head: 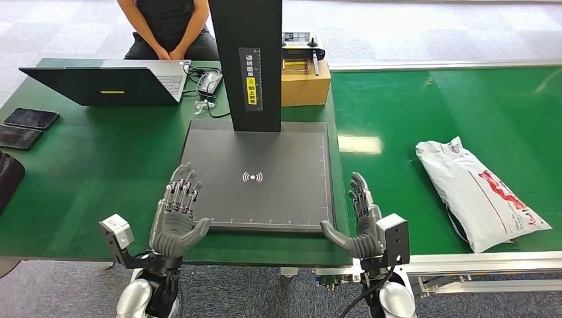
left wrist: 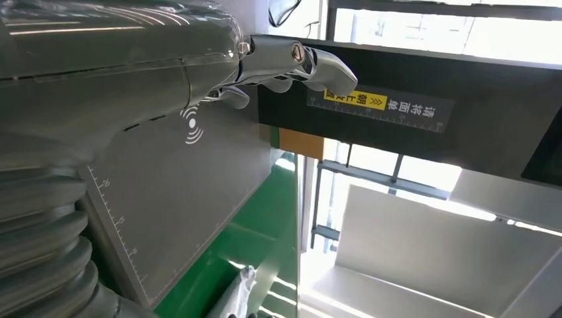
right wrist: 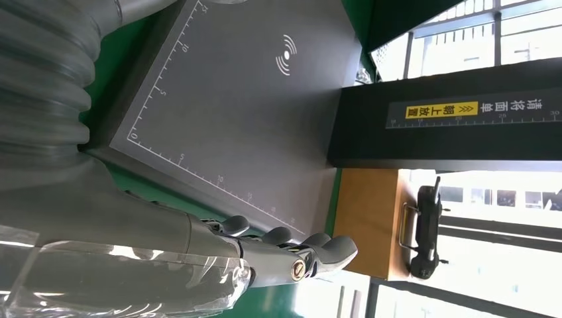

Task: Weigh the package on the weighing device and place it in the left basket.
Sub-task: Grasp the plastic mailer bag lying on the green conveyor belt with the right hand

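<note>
Left robot hand point(head: 177, 218) and right robot hand point(head: 361, 222) empty, package point(head: 478, 193) on belt

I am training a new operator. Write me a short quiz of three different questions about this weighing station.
1. True or false: the package lies on the weighing plate.
2. Which robot hand is nearer the package? A) left robot hand B) right robot hand
3. Fill in: both robot hands hold ____.

Key: 1 false, it lies on the green belt beside the plate. 2 B. 3 nothing.
</note>
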`<act>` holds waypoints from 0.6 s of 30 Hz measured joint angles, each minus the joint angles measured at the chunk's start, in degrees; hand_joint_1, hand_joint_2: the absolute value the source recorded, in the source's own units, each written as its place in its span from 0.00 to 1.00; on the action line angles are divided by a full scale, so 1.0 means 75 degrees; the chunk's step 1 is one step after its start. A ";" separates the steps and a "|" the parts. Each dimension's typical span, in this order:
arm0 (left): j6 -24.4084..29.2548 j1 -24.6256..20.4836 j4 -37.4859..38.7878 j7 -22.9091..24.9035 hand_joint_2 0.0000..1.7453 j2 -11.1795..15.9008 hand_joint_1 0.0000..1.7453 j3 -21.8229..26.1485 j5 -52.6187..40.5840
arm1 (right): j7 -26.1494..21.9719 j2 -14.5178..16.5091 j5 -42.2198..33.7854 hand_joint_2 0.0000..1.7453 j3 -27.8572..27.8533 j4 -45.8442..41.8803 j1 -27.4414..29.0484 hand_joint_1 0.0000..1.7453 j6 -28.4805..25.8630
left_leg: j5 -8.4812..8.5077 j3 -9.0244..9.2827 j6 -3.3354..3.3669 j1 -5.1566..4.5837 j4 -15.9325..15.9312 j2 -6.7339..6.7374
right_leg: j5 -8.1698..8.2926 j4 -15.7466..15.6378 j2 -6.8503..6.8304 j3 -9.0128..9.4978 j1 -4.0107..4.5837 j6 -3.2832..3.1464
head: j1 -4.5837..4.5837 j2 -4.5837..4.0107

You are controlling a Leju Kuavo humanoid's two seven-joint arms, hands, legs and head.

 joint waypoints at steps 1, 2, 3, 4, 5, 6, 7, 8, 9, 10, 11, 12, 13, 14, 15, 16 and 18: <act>-0.0001 -0.0001 0.0000 0.0003 1.00 -0.0001 0.00 0.0000 0.0001 | 0.0001 0.0000 0.0000 1.00 -0.0001 -0.0008 0.0005 0.00 -0.0004 | 0.0000 0.0000 0.0000 0.0000 0.0000 0.0000 | 0.0000 0.0000 0.0000 0.0000 0.0000 0.0000 | -0.0001 0.0000; -0.0004 -0.0001 0.0000 0.0004 1.00 -0.0002 0.00 0.0000 0.0001 | 0.0003 0.0000 0.0000 1.00 -0.0001 -0.0012 0.0009 0.00 -0.0005 | 0.0000 0.0000 0.0000 0.0000 0.0000 0.0000 | 0.0000 0.0000 0.0000 0.0000 0.0000 0.0000 | -0.0001 0.0000; -0.0007 -0.0002 0.0000 0.0001 1.00 -0.0003 0.00 0.0000 0.0002 | 0.0004 0.0000 0.0000 1.00 -0.0002 -0.0012 0.0013 0.00 -0.0006 | 0.0000 0.0000 0.0000 0.0000 0.0000 0.0000 | 0.0000 0.0000 0.0000 0.0000 0.0000 0.0000 | -0.0001 0.0000; -0.0009 -0.0004 0.0000 -0.0005 1.00 -0.0004 0.00 0.0000 0.0004 | 0.0004 0.0000 0.0000 1.00 -0.0003 -0.0012 0.0018 0.00 -0.0007 | 0.0000 0.0000 0.0000 0.0000 0.0000 0.0000 | 0.0000 0.0000 0.0000 0.0000 0.0000 0.0000 | -0.0001 0.0000; -0.0012 -0.0006 0.0000 -0.0013 1.00 -0.0004 0.00 0.0000 0.0005 | 0.0005 0.0000 0.0000 1.00 -0.0004 -0.0012 0.0022 0.00 -0.0007 | 0.0000 0.0000 0.0000 0.0000 0.0000 0.0000 | 0.0000 0.0000 0.0000 0.0000 0.0000 0.0000 | -0.0001 0.0000; -0.0013 -0.0009 0.0000 -0.0023 1.00 -0.0004 0.00 0.0000 0.0007 | 0.0005 0.0000 0.0000 1.00 -0.0005 -0.0012 0.0024 0.00 -0.0007 | 0.0000 0.0000 0.0000 0.0000 0.0000 0.0000 | 0.0000 0.0000 0.0000 0.0000 0.0000 0.0000 | -0.0001 0.0000; -0.0015 -0.0013 0.0000 -0.0036 1.00 -0.0004 0.00 0.0000 0.0010 | 0.0005 0.0000 0.0000 1.00 -0.0007 -0.0012 0.0025 0.00 -0.0007 | 0.0000 0.0000 0.0000 0.0000 0.0000 0.0000 | 0.0000 0.0000 0.0000 0.0000 0.0000 0.0000 | -0.0001 0.0000; -0.0016 -0.0020 0.0001 -0.0057 1.00 -0.0003 0.00 0.0000 0.0011 | 0.0005 0.0000 0.0000 1.00 -0.0007 -0.0011 0.0025 0.00 -0.0007 | 0.0000 0.0000 0.0000 0.0000 0.0000 0.0000 | 0.0000 0.0000 0.0000 0.0000 0.0000 0.0000 | -0.0001 0.0000; -0.0017 -0.0029 0.0001 -0.0085 1.00 -0.0002 0.00 0.0000 0.0010 | 0.0005 0.0000 0.0001 1.00 -0.0008 -0.0011 0.0024 0.00 -0.0007 | 0.0000 0.0000 0.0000 0.0000 0.0000 0.0000 | 0.0000 0.0000 0.0000 0.0000 0.0000 0.0000 | -0.0001 0.0000; -0.0018 -0.0041 0.0003 -0.0120 1.00 -0.0001 0.00 0.0000 0.0004 | 0.0005 0.0000 0.0001 1.00 -0.0008 -0.0011 0.0023 0.00 -0.0008 | 0.0000 0.0000 0.0000 0.0000 0.0000 0.0000 | 0.0000 0.0000 0.0000 0.0000 0.0000 0.0000 | -0.0001 0.0000; -0.0018 -0.0054 0.0004 -0.0153 1.00 -0.0001 0.00 0.0000 -0.0004 | 0.0005 0.0000 0.0001 1.00 -0.0008 -0.0011 0.0022 0.00 -0.0009 | 0.0000 0.0000 0.0000 0.0000 0.0000 0.0000 | 0.0000 0.0000 0.0000 0.0000 0.0000 0.0000 | -0.0001 0.0000; -0.0018 -0.0068 0.0006 -0.0176 1.00 -0.0002 0.00 -0.0001 -0.0013 | 0.0005 0.0000 0.0002 1.00 -0.0009 -0.0011 0.0022 0.00 -0.0011 | 0.0000 0.0000 0.0000 0.0000 0.0000 0.0000 | 0.0000 0.0000 0.0000 0.0000 0.0000 0.0000 | -0.0001 0.0000; -0.0018 -0.0080 0.0007 -0.0192 1.00 -0.0003 0.00 -0.0002 -0.0022 | 0.0005 0.0000 0.0001 1.00 -0.0009 -0.0011 0.0021 0.00 -0.0013 | 0.0000 0.0000 0.0000 0.0000 0.0000 0.0000 | 0.0000 0.0000 0.0000 0.0000 0.0000 0.0000 | -0.0001 0.0000; -0.0017 -0.0091 0.0009 -0.0202 1.00 -0.0003 0.00 -0.0004 -0.0028 | 0.0005 0.0000 0.0001 1.00 -0.0010 -0.0011 0.0021 0.00 -0.0016 | 0.0000 0.0000 0.0000 0.0000 0.0000 0.0000 | 0.0000 0.0000 0.0000 0.0000 0.0000 0.0000 | -0.0001 0.0000; -0.0016 -0.0100 0.0010 -0.0212 1.00 -0.0002 0.00 -0.0007 -0.0033 | 0.0004 0.0000 0.0001 1.00 -0.0011 -0.0011 0.0021 0.00 -0.0019 | 0.0000 0.0000 0.0000 0.0000 0.0000 0.0000 | 0.0000 0.0000 0.0000 0.0000 0.0000 0.0000 | -0.0001 0.0000; -0.0015 -0.0110 0.0011 -0.0222 1.00 -0.0001 0.00 -0.0009 -0.0036 | 0.0004 0.0000 0.0001 1.00 -0.0011 -0.0011 0.0021 0.00 -0.0023 | 0.0000 0.0000 0.0000 0.0000 0.0000 0.0000 | 0.0000 0.0000 0.0000 0.0000 0.0000 0.0000 | -0.0001 0.0000; -0.0009 -0.0129 0.0012 -0.0244 1.00 -0.0001 0.00 -0.0012 -0.0036 | 0.0002 0.0000 0.0001 1.00 -0.0012 -0.0011 0.0021 0.00 -0.0029 | 0.0000 0.0000 0.0000 0.0000 0.0000 0.0000 | 0.0000 0.0000 0.0000 0.0000 0.0000 0.0000 | -0.0001 0.0000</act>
